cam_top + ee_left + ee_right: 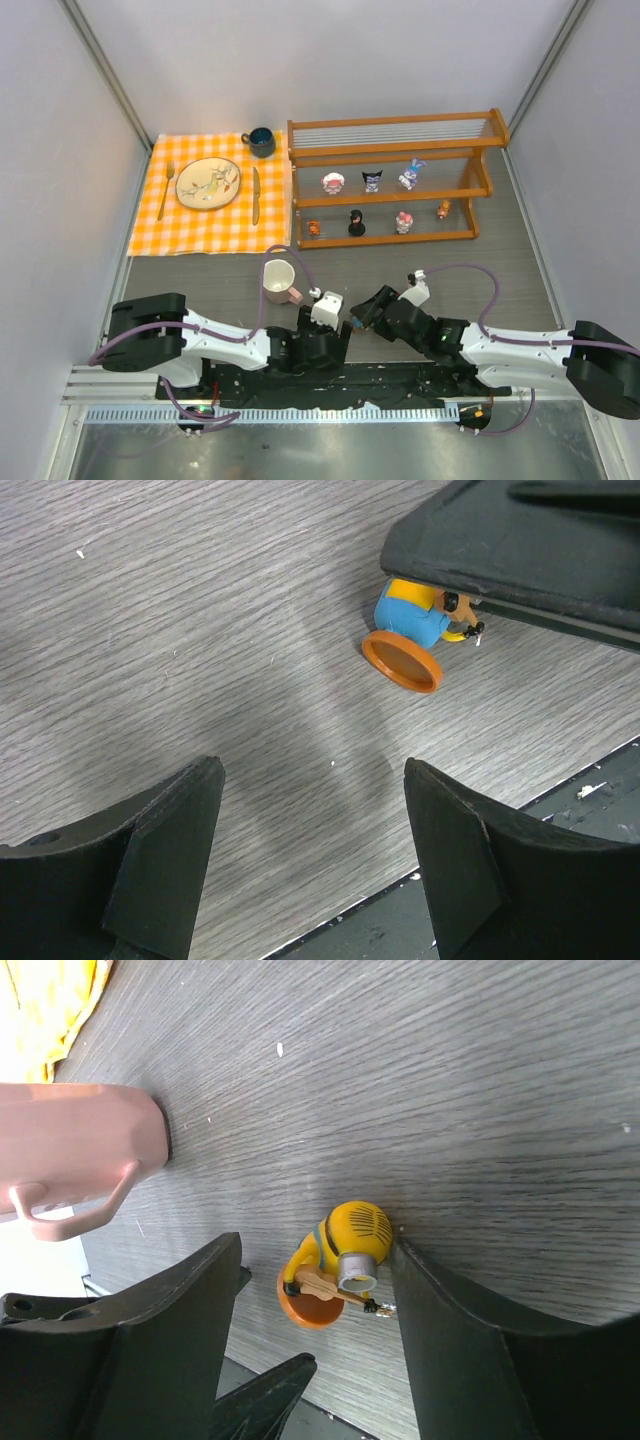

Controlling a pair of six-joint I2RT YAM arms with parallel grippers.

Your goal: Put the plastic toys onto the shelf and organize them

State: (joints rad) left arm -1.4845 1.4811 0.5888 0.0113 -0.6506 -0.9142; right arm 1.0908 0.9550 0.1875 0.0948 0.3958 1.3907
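Small yellow-and-blue plastic figurine on round orange base [355,1230]: tilted on grey wood-grain tabletop [480,1080], right of pink-and-white mug [70,1150].
Right claw [318,1250]: fingers apart, straddling figurine, one seemingly touching its head.
Left claw [312,780]: spread, empty.
Orange-brown wooden two-tier shelf [395,130]: beyond mug, seven small toys [372,180] aboard.
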